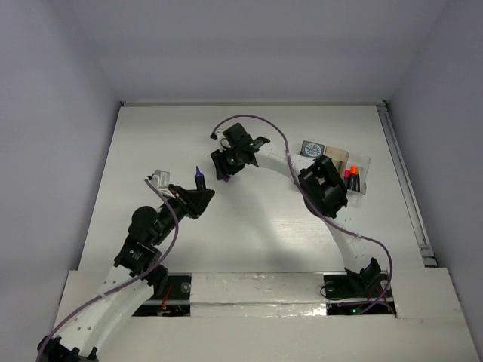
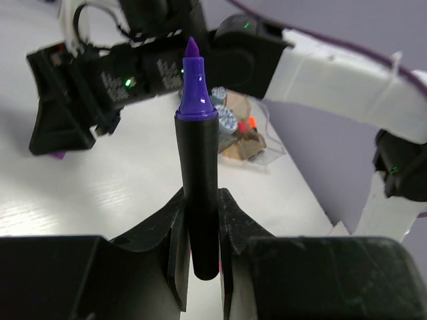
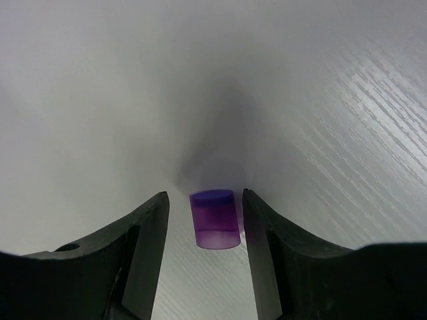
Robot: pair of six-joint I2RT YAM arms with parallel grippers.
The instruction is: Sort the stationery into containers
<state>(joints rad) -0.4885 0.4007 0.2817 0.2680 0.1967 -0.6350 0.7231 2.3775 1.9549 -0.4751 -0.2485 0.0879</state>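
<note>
My left gripper (image 1: 194, 198) (image 2: 202, 195) is shut on a black-bodied highlighter (image 2: 200, 167) with its bare purple tip (image 1: 198, 176) pointing up, held above the table. My right gripper (image 1: 226, 170) (image 3: 205, 195) is open and lowered to the table. Its fingers stand on either side of a small purple cap (image 3: 215, 219) that stands upright, with a gap on the left side. The clear box (image 1: 357, 167) with a tan insert holds orange and pink markers (image 1: 351, 178). The dark grey holder (image 1: 312, 149) beside it shows a blue-and-white patterned piece.
A small pale clear object (image 1: 158, 179) is mounted on the wrist of my left gripper. The right arm (image 1: 326, 190) arches over the table beside the box. In the left wrist view the box (image 2: 257, 143) sits behind the right gripper.
</note>
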